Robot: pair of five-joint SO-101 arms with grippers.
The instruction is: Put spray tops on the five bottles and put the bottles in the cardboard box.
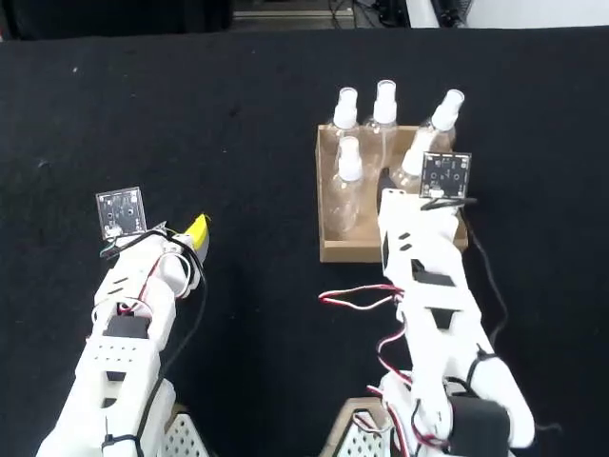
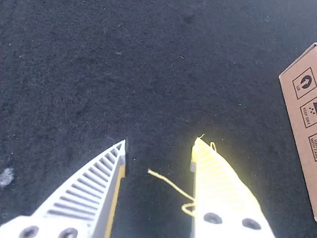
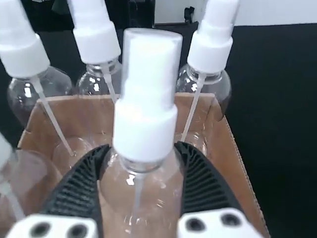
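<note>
From above, you see five bottles (image 1: 349,195) with spray tops standing in the box (image 1: 328,249). Your left gripper (image 2: 158,146) hangs open over the black table (image 2: 99,59). Your right gripper (image 3: 142,149) clasps one bottle (image 3: 143,191) inside the box.

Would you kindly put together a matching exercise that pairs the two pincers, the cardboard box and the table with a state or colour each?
Things:
1. left pincer
2. right pincer
3. cardboard box
4. table

States or colours:
a. black
b. shut on a bottle
c. open, holding nothing
d. brown

Pairs: 1-c, 2-b, 3-d, 4-a.
</note>
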